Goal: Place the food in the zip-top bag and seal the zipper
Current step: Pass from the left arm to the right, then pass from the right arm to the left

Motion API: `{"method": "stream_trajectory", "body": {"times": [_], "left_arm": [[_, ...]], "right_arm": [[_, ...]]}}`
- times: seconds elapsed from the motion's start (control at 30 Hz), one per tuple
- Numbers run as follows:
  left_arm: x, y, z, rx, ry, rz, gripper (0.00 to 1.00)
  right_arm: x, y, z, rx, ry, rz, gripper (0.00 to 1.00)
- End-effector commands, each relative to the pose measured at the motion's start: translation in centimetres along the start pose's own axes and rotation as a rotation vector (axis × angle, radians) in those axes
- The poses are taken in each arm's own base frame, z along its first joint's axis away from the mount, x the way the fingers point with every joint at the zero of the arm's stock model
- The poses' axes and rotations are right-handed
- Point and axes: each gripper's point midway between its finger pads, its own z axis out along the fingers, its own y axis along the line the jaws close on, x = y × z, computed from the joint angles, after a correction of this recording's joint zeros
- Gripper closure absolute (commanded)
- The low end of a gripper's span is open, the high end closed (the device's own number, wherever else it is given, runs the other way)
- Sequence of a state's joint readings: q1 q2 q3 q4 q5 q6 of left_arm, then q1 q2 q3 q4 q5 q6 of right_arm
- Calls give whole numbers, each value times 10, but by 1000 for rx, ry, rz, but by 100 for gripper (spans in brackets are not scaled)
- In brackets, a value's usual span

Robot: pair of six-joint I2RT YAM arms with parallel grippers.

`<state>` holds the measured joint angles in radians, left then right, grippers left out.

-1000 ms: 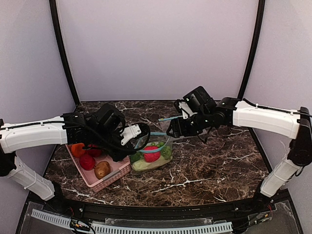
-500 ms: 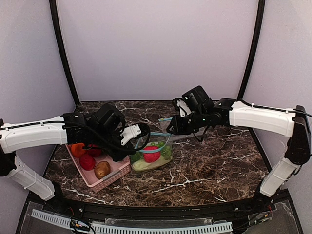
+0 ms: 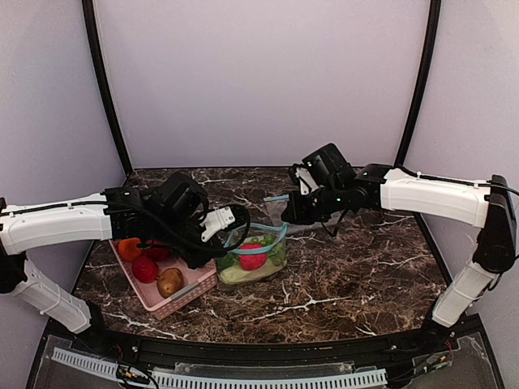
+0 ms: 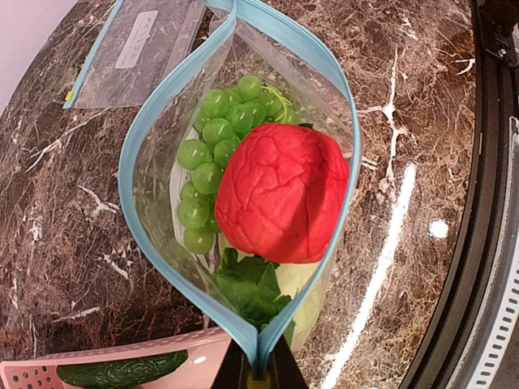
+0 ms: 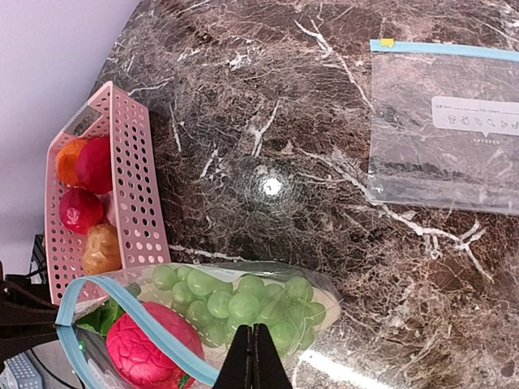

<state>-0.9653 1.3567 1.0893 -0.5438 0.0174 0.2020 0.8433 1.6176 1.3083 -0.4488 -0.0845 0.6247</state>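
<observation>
1. From overhead you have two claws, two zip-top bags and one basket on the marble counter [image 3: 349, 275]. The filled zip-top bag [image 3: 258, 263] stands just right of the pink basket [image 3: 188, 293], mouth up, with its teal zipper [image 3: 261, 225] bowed open. Your left claw [image 3: 220, 245] is at the zipper's left end and your right claw [image 3: 285, 223] is at its right end. The spare bag [image 3: 277, 203] lies flat behind them. Four toy pieces [image 3: 145, 269] show in the basket: one orange, two red and one potato-brown.
2. In your left wrist view, the left claw is pinched tight on the zipper's near end, and the strip runs in between its fingers. Inside the bag you can count one wrinkled red round vegetable [image 4: 280, 190], one bunch of green grapes [image 4: 215, 150], one lettuce leaf [image 4: 251, 292] and one pale piece [image 4: 304, 284] beneath. One dark green piece [image 4: 122, 373] lies in the basket's corner.
3. In your right wrist view, the right claw's fingers are closed fully together at the bag's rim, over the grapes. You cannot tell whether any film is caught between them. The spare bag lies flat and well apart, with one white label [image 5: 474, 121].
</observation>
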Motion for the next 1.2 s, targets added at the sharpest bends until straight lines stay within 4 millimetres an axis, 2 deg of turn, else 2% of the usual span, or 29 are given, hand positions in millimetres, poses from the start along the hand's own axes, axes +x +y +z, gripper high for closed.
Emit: {"method": "stream_trajectory", "body": {"times": [0.0,0.03,0.1,0.13,0.17,0.2,0.23,0.27,0.3,0.33,0.37,0.47,0.73,0.87,1.07,1.17], "left_arm": [[-3,0,-6,-6,-16,-26,92],[-4,0,-6,-6,-20,-47,88],[-6,7,-10,-44,-35,-87,66],[-8,7,-12,-49,-47,-103,60],[-7,9,-16,-61,-60,-134,50],[-10,11,-18,-71,-85,-155,44],[-4,12,-20,-83,-98,-185,33],[-9,13,-23,-87,-136,-213,29],[-2,11,-24,-79,-152,-257,23],[-7,10,-26,-70,-192,-294,21],[-1,6,-27,-50,-208,-312,19],[-3,-2,-31,6,-280,-381,21],[17,-20,-27,95,-321,-422,47],[22,-21,-19,93,-294,-423,54],[19,-20,-13,91,-280,-407,60],[16,-20,-12,93,-276,-398,67]], "right_arm": [[-1,-8,5,26,-9,17,100],[-2,-9,5,30,-13,20,100],[-3,-11,5,40,-19,30,100],[-3,-11,4,44,-22,34,100],[-3,-12,4,47,-23,39,100],[-3,-13,5,52,-24,45,100],[-3,-14,5,55,-25,48,100],[-4,-14,4,55,-28,53,100],[-4,-14,4,56,-30,57,100],[-5,-14,4,59,-32,60,100],[-5,-14,4,59,-34,61,100],[-7,-14,3,61,-41,65,100],[-7,-14,2,60,-43,73,100],[-9,-12,0,56,-49,71,100],[-10,-12,-2,56,-55,70,100],[-10,-12,-3,57,-55,71,100]]}}
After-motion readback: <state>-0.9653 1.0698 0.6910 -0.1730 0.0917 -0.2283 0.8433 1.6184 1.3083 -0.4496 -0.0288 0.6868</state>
